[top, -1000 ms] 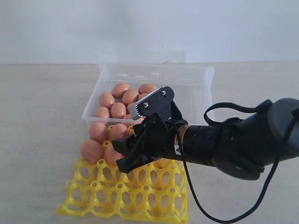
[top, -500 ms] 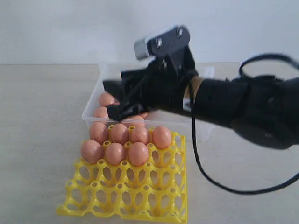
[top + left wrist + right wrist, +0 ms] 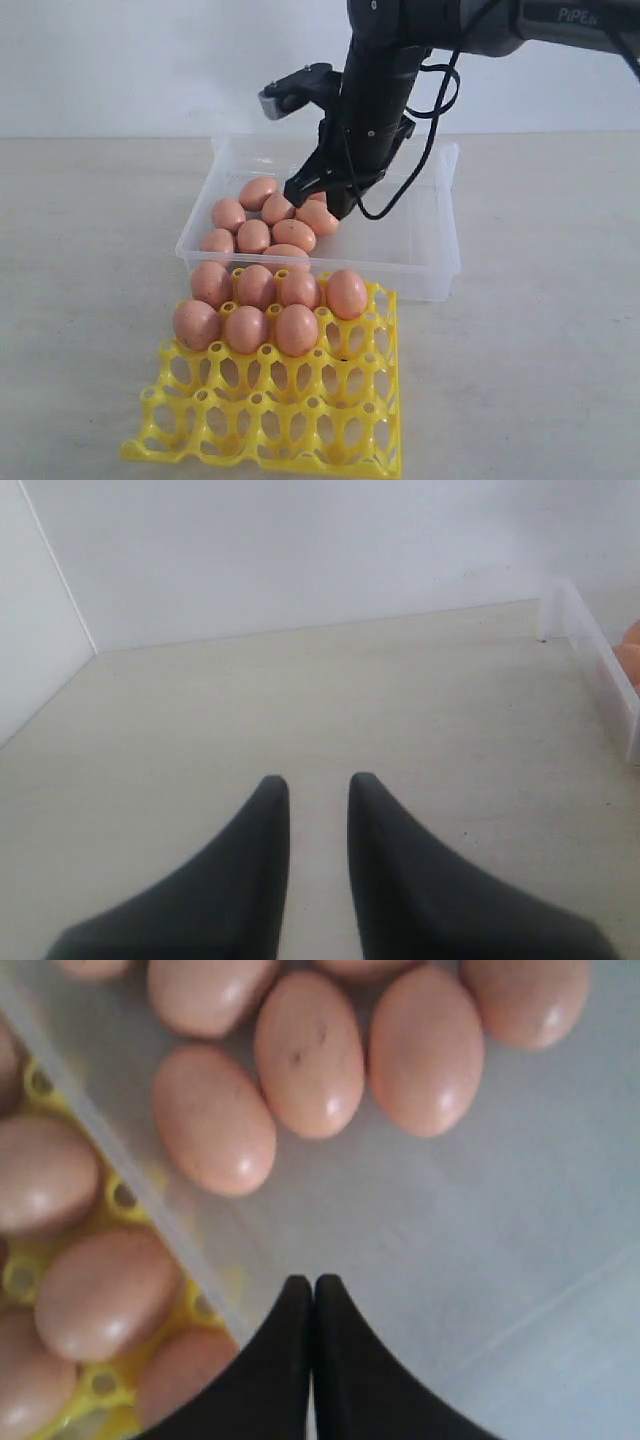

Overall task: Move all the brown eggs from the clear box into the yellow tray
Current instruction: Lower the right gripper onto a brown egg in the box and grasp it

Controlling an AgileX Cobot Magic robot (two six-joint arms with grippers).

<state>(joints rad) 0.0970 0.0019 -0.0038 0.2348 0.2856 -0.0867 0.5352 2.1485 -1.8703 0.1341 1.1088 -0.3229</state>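
The yellow tray [image 3: 270, 425] lies on the bench [image 3: 80, 300] at the lower centre of the exterior view, its far edge just beside the near wall of the clear box [image 3: 425, 245], which sits behind it at mid-frame. Seven brown eggs [image 3: 296, 330] stand in the tray's cups; four fill the row nearest the box and three sit in the next row, counted from the left; the cups lower in the frame show as open lattice. More eggs, about eight, lie clustered in the left half of the box, touching one another.

The right arm [image 3: 380, 90] comes down from the upper right of that view with a black cable [image 3: 440, 95] looping beside it; the right jaws hang inside the box at the right side of the cluster, near the rightmost egg [image 3: 317, 217]; from here I cannot tell whether they touch it. In the right wrist view the right jaws are pressed together tip to tip and pinch nothing; they hang over the box's clear floor [image 3: 480, 1240], just inside the wall that borders the tray, apart from the nearest egg [image 3: 213, 1120].

In the left wrist view the left jaws stand spread with a gap between them and nothing in it, over bare bench; a corner of the clear box shows at the right edge of the frame, with a sliver of egg [image 3: 630, 655] behind its wall.
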